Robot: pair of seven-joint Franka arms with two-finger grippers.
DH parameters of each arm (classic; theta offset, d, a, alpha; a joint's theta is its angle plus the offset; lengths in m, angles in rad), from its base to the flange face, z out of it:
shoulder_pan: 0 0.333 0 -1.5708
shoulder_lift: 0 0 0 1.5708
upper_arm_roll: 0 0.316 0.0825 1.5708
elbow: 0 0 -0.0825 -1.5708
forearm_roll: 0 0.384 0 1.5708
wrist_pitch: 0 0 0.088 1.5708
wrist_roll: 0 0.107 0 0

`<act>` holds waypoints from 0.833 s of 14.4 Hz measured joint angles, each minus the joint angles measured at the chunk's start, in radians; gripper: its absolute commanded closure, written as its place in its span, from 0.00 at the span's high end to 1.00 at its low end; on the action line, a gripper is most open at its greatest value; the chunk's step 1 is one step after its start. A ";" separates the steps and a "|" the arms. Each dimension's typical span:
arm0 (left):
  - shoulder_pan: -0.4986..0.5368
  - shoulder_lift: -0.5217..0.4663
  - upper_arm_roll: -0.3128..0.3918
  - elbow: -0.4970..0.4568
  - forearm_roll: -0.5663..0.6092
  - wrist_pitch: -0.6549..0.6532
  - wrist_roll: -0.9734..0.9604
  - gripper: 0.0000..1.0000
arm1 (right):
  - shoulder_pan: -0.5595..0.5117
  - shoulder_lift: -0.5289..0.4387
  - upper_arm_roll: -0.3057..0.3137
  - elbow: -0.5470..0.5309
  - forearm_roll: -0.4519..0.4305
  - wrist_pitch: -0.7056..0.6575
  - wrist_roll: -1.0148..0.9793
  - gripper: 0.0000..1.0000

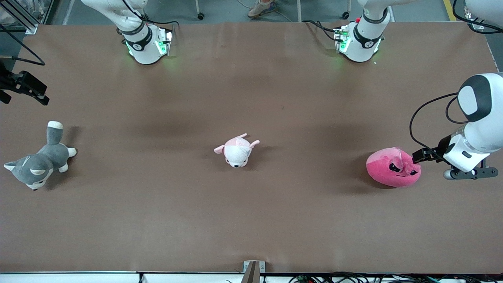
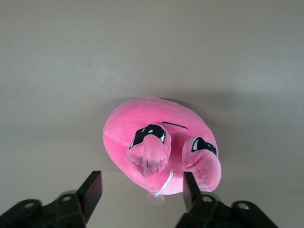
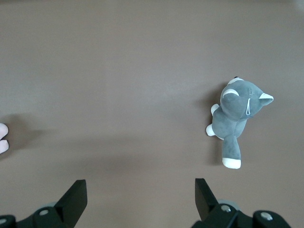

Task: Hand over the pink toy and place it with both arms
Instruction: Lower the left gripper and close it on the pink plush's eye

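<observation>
While right fingers (image 3: 137, 199) wait spread, left fingers (image 2: 142, 190) gape beside pink toy (image 1: 393, 171), table-end

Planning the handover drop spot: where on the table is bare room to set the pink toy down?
Bare table lies between the grey husky plush and the pale puppy plush, and between the puppy and the pink toy. It is crowded only at the toy, where the open left gripper sits.
</observation>
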 measured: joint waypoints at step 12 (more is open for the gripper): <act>0.011 0.043 -0.012 -0.001 -0.016 0.066 -0.002 0.62 | 0.002 0.000 -0.002 0.000 0.012 -0.012 0.000 1.00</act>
